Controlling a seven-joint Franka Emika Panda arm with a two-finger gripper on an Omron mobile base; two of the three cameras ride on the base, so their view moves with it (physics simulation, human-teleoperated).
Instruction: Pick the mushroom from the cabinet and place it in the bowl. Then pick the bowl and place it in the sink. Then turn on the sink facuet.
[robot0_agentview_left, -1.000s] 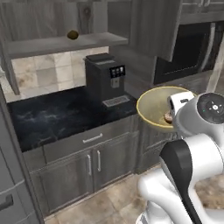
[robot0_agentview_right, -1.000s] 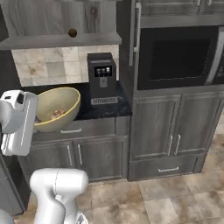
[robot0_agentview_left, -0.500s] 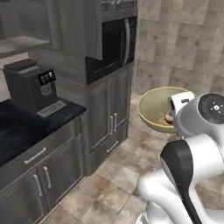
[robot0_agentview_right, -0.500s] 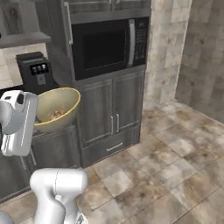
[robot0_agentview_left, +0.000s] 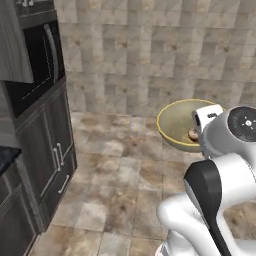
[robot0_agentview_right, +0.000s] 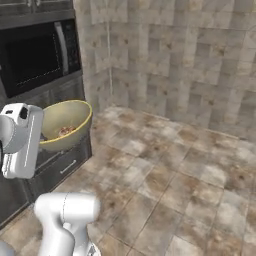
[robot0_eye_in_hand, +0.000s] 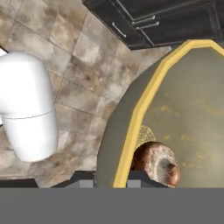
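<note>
One bowl (robot0_agentview_left: 179, 125), pale yellow-tan and deep, is held up over the tiled floor (robot0_agentview_left: 115, 175) at the end of the white arm. In the left base view it is seen right of centre, tilted so that its inside faces the camera, with its right rim hidden behind the wrist. In the right base view the bowl (robot0_agentview_right: 64, 124) is seen at the left edge, in front of the dark lower cabinets (robot0_agentview_right: 60, 160), with its opening turned up and toward the camera.

The mushroom (robot0_agentview_left: 193, 134) is seen inside the bowl, as a small reddish-brown lump low against the inner wall, close to the wrist. In the right base view the mushroom (robot0_agentview_right: 65, 131) appears as a small reddish speck near the bottom of the bowl. In the hand view the mushroom (robot0_eye_in_hand: 156, 163) is shown at the bottom centre, resting on the inner surface just inside the yellow rim.

The gripper (robot0_eye_in_hand: 111, 178) is closed on the bowl's wall: in the hand view the two dark tips are seen at the bottom edge, one on each side of the rim, with the wall pinched between them.

A black microwave (robot0_agentview_right: 35, 57) is set in the upper left of the right base view. A tiled wall (robot0_agentview_left: 160, 60) is spread across the top of the left base view.
</note>
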